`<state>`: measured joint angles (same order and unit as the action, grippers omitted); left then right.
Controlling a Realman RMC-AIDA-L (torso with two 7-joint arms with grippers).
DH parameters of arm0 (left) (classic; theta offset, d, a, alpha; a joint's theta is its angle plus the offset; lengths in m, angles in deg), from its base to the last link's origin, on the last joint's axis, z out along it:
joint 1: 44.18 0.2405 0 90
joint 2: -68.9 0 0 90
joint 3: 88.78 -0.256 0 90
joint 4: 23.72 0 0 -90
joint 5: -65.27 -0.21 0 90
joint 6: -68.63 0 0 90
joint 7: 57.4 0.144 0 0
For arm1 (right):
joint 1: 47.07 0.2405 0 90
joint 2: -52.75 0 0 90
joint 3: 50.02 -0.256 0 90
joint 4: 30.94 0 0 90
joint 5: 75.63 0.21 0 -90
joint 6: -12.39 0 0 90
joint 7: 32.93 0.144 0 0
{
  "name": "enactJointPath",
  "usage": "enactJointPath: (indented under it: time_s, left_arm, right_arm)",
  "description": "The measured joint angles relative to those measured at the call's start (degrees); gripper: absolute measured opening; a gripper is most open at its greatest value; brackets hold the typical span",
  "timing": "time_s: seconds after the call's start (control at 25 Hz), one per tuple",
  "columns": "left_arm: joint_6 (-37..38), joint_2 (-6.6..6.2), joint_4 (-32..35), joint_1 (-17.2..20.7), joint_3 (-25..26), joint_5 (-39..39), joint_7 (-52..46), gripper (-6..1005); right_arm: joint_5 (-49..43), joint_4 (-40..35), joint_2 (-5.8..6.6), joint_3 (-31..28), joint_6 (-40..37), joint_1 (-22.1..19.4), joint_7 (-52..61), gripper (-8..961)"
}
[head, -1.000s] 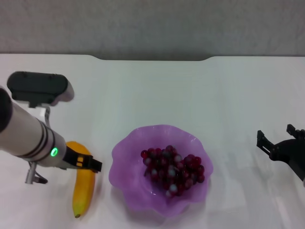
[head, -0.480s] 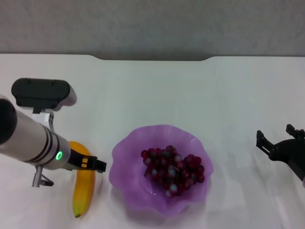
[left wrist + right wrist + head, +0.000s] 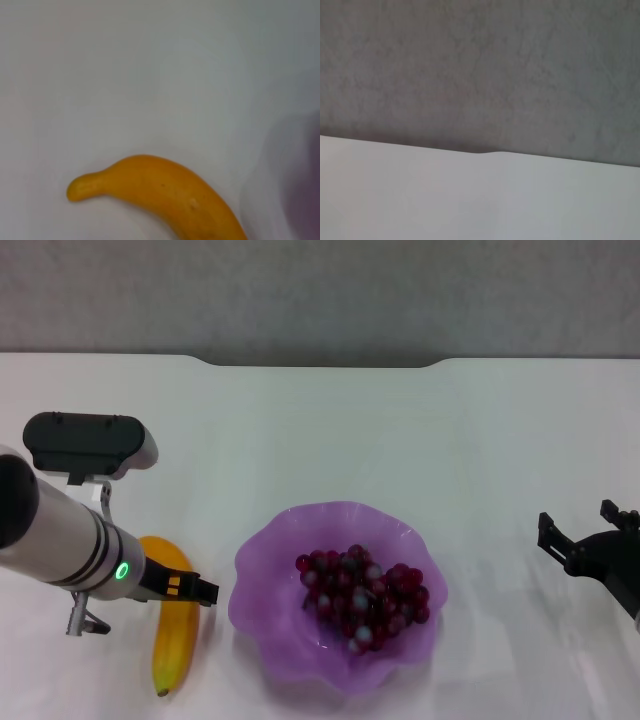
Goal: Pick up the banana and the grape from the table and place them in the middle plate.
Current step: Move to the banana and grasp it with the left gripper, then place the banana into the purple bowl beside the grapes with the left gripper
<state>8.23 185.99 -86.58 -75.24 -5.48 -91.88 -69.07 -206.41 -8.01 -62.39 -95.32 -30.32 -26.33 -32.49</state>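
Yellow banana (image 3: 173,630) top hidden under left pincer (image 3: 196,588), finger state unclear, right pincer (image 3: 585,532) spread.

You had a white tabletop (image 3: 330,430) filling most of the head view, its far edge at twelve o'clock cut by a shallow notch, and beyond it stood a plain mottled grey wall (image 3: 320,295) under soft, even light.

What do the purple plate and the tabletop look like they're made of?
The purple plate looks like thin translucent plastic: the white surface shows through its wavy rim, with a soft sheen. The tabletop looks like a smooth white laminate or painted board, matte with faint glare; its exact material is not certain.
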Motion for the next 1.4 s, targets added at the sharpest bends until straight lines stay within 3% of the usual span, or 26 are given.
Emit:
enactJointPath:
  time_s: [0.36, 0.56, 0.8, 1.0, 1.16, 1.32, 1.4]
  left_arm:
    - [0.22, -0.03, 1.13, -0.35, 0.02, 1.0, 0.15, 863]
    - [0.35, -0.03, 3.28, -1.37, 0.02, 1.5, 0.54, 671]
    - [0.59, 0.05, 3.79, -1.7, 0.49, 1.59, 0.26, 642]
    - [1.08, 0.07, 3.65, -1.57, 0.62, 1.59, 0.14, 490]
    - [1.14, 0.06, 3.55, -1.59, 0.63, 1.59, 0.14, 484]
    - [1.34, -0.24, -1.35, 0.31, 1.22, 1.29, 0.33, 477]
    - [2.05, -0.34, -8.88, 4.61, 2.72, 1.09, 1.48, 477]
  right_arm:
    - [0.0, 0.0, 0.0, -0.07, -0.02, 0.0, 0.0, 896]
    - [0.0, 0.01, 0.0, -0.07, -0.03, 0.0, 0.0, 896]
    - [0.0, 0.01, 0.0, -0.08, -0.05, 0.0, 0.0, 896]
    - [0.06, 0.01, 0.0, -0.05, -0.08, 0.0, 0.0, 896]
    - [0.08, 0.01, 0.0, -0.03, -0.09, 0.0, 0.0, 896]
    - [0.15, -0.15, 0.0, 0.12, -0.09, -0.03, 0.0, 896]
    - [0.14, -0.45, 0.0, 0.11, -0.08, -0.07, 0.0, 896]
